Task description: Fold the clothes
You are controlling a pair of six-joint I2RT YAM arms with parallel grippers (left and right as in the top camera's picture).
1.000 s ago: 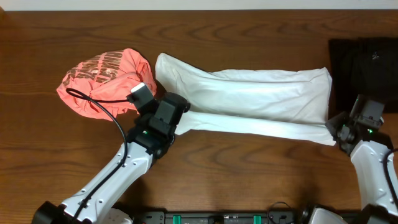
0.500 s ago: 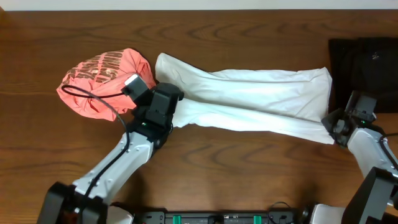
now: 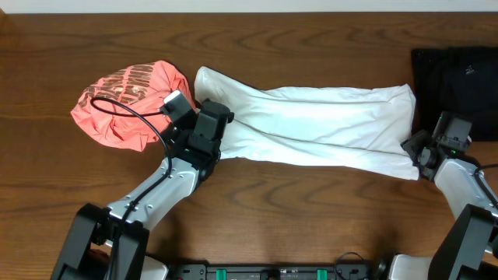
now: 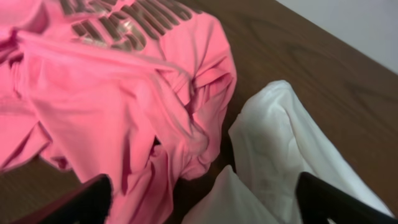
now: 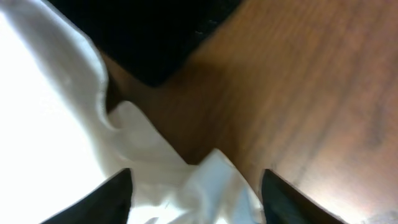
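The white T-shirt (image 3: pixel 311 124) lies folded into a long band across the middle of the table. Its left end touches the crumpled coral-pink shirt (image 3: pixel 128 105). My left gripper (image 3: pixel 208 134) hovers over the band's left end, open, with a loose white corner (image 4: pixel 233 199) between its wide-apart fingers (image 4: pixel 87 199). My right gripper (image 3: pixel 418 152) is at the band's lower right corner. It is open too, and a white fabric tip (image 5: pixel 211 180) lies unpinched between its fingers (image 5: pixel 292 199).
A black folded garment (image 3: pixel 455 74) lies at the back right, just beyond the white shirt's right end, and shows again as the black garment (image 5: pixel 143 31) in the right wrist view. Bare wooden table (image 3: pixel 311 218) runs along the front.
Both grippers have gone from shut to open and let go of the white T-shirt's front edge, which now lies folded up over the shirt. The left arm moved slightly away from me.
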